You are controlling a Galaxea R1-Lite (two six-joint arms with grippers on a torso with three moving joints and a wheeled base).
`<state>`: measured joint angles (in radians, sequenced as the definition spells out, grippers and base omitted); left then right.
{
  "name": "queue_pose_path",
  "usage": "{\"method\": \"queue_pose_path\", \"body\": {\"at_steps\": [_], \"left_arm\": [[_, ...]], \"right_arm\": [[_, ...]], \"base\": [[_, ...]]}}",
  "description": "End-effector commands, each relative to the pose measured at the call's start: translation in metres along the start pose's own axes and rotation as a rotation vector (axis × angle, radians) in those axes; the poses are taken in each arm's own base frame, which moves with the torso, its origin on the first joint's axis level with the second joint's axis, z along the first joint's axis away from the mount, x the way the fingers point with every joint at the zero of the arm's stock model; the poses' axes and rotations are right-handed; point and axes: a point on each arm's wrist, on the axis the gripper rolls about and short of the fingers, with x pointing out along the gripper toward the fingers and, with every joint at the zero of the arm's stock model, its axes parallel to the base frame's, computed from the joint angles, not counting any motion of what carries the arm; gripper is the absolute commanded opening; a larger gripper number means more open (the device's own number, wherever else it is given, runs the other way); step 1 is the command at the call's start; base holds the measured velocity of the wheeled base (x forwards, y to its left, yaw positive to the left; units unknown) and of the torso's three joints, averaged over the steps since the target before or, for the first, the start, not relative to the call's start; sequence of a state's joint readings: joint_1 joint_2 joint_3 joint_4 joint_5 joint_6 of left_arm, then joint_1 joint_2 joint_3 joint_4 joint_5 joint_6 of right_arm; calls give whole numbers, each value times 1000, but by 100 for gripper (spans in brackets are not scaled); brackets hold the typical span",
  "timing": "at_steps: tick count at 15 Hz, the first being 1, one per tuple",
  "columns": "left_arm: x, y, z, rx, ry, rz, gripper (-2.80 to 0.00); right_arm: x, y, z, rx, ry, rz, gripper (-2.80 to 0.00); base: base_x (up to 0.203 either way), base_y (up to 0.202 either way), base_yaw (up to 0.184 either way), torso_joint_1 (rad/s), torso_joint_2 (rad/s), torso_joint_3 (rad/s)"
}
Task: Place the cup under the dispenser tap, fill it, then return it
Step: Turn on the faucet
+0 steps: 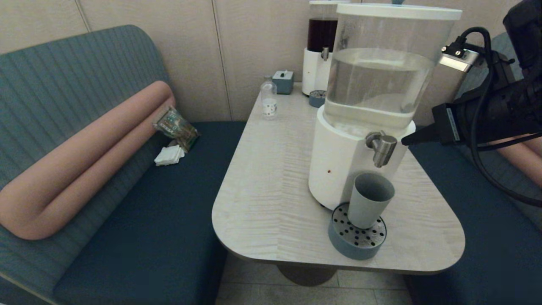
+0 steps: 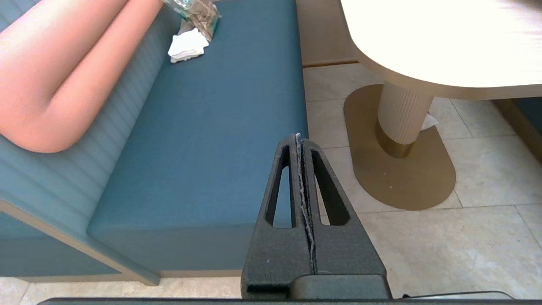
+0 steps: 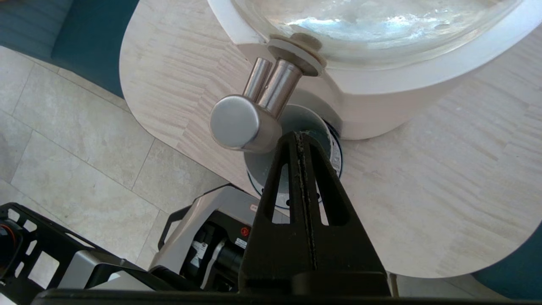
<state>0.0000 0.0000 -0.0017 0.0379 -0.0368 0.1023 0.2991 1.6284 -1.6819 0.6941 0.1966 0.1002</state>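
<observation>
The grey-blue cup [image 1: 369, 199] stands upright on the round perforated drip tray [image 1: 344, 241], directly below the brushed-steel dispenser tap [image 1: 382, 146] of the large clear-tank dispenser [image 1: 338, 165]. My right gripper [image 1: 404, 141] is shut and empty, its tip just right of the tap at the tap's height. In the right wrist view the tap [image 3: 243, 120] sits close ahead of my right gripper [image 3: 300, 134], with the cup's [image 3: 305, 120] mouth beneath it. My left gripper [image 2: 299, 137] is shut and empty, low beside the table over the bench edge and floor.
A narrower dark-liquid dispenser [image 1: 322, 42] with its small tray [image 1: 316, 98], a clear bottle [image 1: 268, 99] and a small blue box [image 1: 283, 81] stand at the table's far end. The bench to the left holds a pink bolster [image 1: 84, 156], a packet [image 1: 175, 125] and napkins [image 1: 169, 155].
</observation>
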Motion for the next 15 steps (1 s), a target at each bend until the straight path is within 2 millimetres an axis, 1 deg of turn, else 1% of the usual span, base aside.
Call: {"method": "queue_pose_path", "body": {"at_steps": [1,8,15], "left_arm": [[0,0,0,0,2,0,-280],[0,0,0,0,2,0,-280],[0,0,0,0,2,0,-280]], "right_arm": [[4,0,1,0,1,2,-280],[18,-3,6,-9,-29,2,-280],[26,0,8,-30,-37,10,-280]], "base": [[0,0,0,0,0,0],[0,0,0,0,0,0],[0,0,0,0,0,0]]}}
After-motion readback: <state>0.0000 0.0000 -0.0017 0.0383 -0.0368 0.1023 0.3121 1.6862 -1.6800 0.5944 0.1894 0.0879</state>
